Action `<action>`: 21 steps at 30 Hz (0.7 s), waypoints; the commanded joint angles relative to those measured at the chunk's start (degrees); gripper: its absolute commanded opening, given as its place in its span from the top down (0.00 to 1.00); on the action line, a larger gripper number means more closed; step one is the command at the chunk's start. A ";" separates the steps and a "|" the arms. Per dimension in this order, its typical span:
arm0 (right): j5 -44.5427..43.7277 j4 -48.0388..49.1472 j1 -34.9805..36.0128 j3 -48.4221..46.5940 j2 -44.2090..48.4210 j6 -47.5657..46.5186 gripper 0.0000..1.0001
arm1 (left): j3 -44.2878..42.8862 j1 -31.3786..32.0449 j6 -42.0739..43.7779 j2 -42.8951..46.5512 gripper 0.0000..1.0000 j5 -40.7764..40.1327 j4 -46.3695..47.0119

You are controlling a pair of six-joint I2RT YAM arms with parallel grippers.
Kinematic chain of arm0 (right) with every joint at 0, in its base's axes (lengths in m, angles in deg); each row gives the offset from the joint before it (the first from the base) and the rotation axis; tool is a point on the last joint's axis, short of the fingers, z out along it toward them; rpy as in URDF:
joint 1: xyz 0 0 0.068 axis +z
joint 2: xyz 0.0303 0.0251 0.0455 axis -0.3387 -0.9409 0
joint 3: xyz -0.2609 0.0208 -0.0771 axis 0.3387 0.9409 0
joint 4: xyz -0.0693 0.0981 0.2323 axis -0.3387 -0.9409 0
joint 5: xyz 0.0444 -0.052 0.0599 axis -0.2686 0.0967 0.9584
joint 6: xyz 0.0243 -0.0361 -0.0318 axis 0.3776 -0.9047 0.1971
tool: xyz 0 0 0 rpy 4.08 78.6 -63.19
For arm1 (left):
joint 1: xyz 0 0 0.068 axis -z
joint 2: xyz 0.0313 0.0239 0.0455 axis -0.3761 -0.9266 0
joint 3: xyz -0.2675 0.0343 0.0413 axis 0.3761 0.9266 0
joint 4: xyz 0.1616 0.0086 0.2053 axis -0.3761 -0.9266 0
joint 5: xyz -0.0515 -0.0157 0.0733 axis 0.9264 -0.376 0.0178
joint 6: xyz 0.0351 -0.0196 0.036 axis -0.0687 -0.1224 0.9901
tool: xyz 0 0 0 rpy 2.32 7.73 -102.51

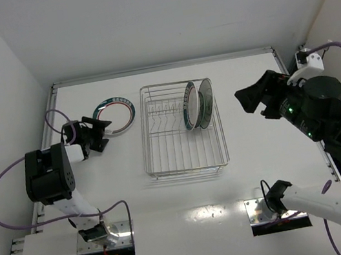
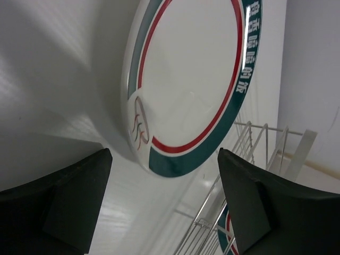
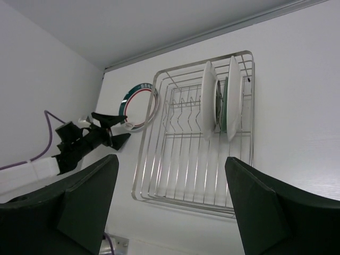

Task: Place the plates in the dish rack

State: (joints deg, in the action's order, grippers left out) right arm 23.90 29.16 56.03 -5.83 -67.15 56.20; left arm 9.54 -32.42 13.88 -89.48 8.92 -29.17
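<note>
One white plate with a green band and a thin red ring lies flat on the table, left of the dish rack. My left gripper is at that plate's near-left edge, open and holding nothing. In the left wrist view the plate lies just ahead of the left gripper. Two plates stand upright in the rack's far right part. My right gripper hangs in the air to the right of the rack, open and empty. The right wrist view takes in the rack and both standing plates.
White walls close in the table at the back and on both sides. A purple cable loops beside the left arm. The rack's corner stands close to the right of the lying plate.
</note>
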 commanded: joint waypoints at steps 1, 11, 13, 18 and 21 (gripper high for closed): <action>0.73 -0.43 0.33 0.95 1.13 1.98 0.21 | -2.69 0.04 1.28 -4.26 0.21 -3.31 -0.82; -0.42 -3.59 0.33 -0.81 4.65 3.57 0.20 | -8.51 0.04 6.37 -8.23 1.00 -0.32 -5.92; 0.19 -4.11 0.33 -1.33 4.65 3.57 0.20 | -8.51 0.04 7.08 -6.30 1.00 -0.32 -7.32; 2.74 -2.10 0.33 1.82 6.31 3.57 0.20 | -6.67 -0.48 7.70 5.44 1.00 1.78 -9.60; 6.68 1.32 0.33 5.69 6.32 3.57 0.20 | -4.73 -1.79 6.64 13.28 1.00 2.50 -9.61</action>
State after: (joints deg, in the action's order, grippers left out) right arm 26.10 26.69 56.05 -2.86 -60.83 59.37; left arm 4.23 -32.81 20.07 -84.85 9.75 -39.75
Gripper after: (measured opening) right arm 0.798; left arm 0.034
